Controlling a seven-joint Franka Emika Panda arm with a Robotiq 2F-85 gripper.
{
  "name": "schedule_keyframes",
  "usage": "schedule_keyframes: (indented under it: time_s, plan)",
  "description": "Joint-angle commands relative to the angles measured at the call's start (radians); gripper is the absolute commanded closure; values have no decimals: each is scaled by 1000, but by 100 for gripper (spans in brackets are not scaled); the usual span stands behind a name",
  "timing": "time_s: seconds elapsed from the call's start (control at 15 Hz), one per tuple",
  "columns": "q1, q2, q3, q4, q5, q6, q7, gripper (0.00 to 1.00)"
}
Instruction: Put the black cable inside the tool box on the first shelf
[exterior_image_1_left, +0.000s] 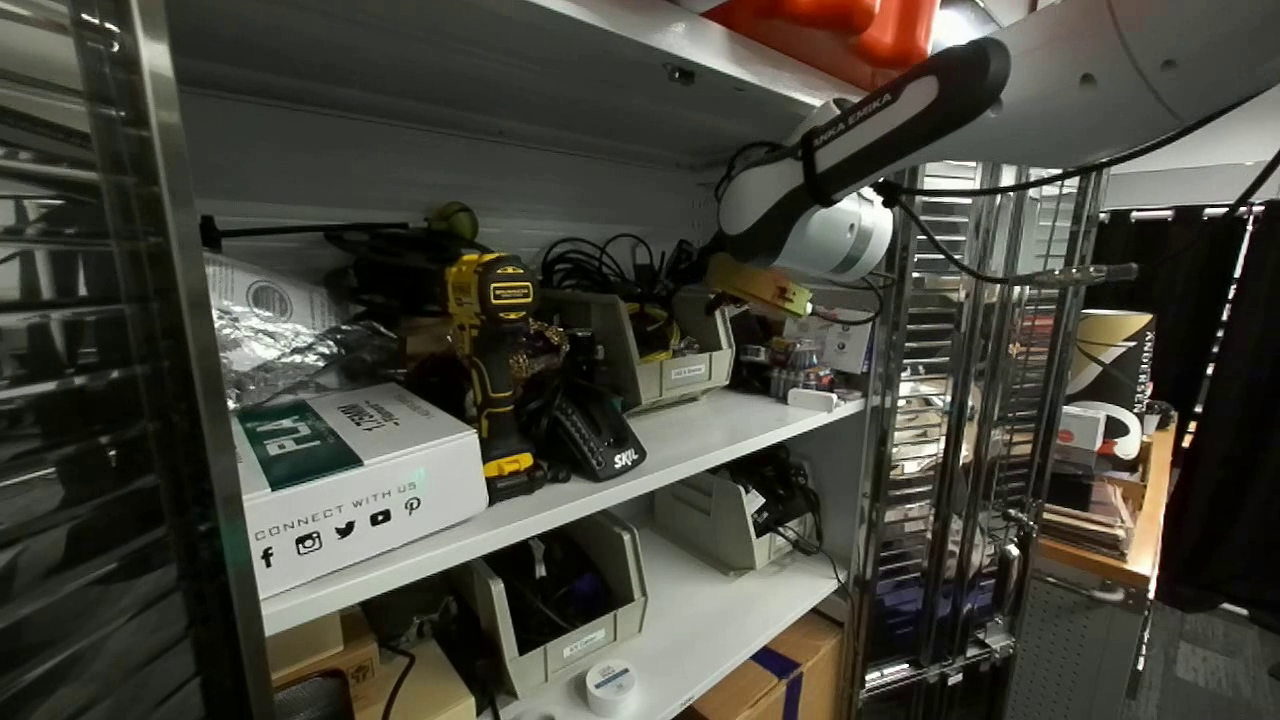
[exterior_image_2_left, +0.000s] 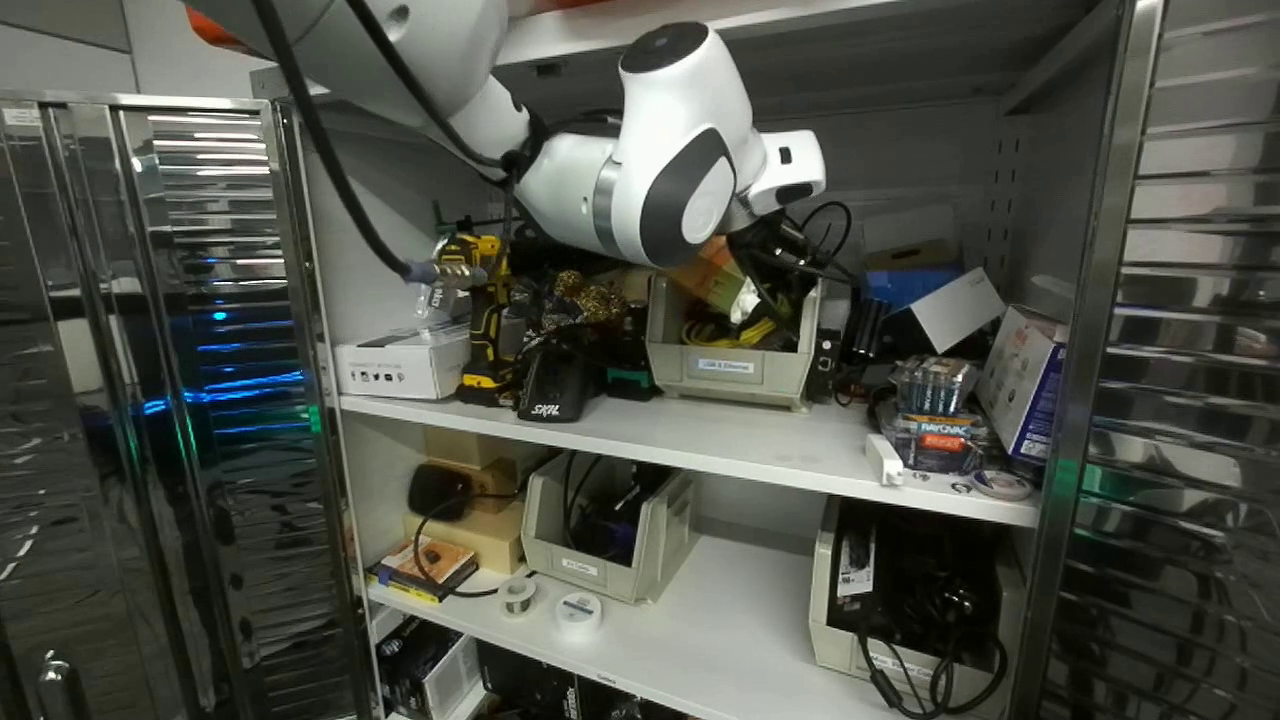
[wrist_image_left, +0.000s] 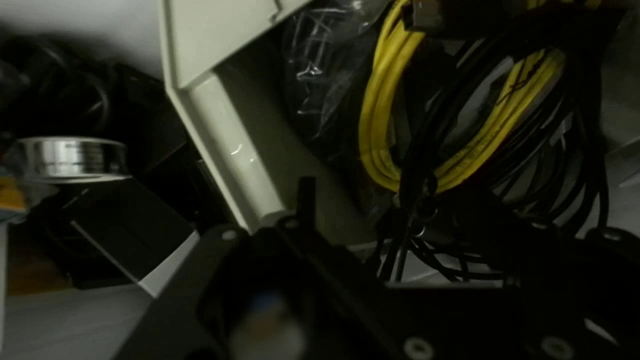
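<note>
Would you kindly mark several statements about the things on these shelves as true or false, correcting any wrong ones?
1. The drill stands beside the white box. True.
2. The yellow cable lies on the white box. False: it is in the upper bin, on the drill's shelf.
3. In the wrist view, black cables partly cover the yellow cable. True.
4. Black cords hang over the front of a lower bin. True.
5. The round white tub stands on the drill's shelf. False: it is on the shelf below.
</note>
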Motion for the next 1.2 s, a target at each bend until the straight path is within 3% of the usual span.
schedule_keyframes:
  time_s: [0.0, 0.2, 0.33, 0.47, 0.87, 1.13]
  plan:
    - [-1, -216, -20, -188, -22, -118, -40, 0]
    - [-45, -357, 35, -276, 121, -306, -201, 0]
    - [-30, -435, 12, -306, 239, -474, -301, 0]
    - [-35, -498, -5, -333, 282, -655, -350, 0]
    - [-33, -646, -61, -386, 128, -1197, -327, 0]
    - [-28, -714, -78, -405, 60, -1480, -361, 0]
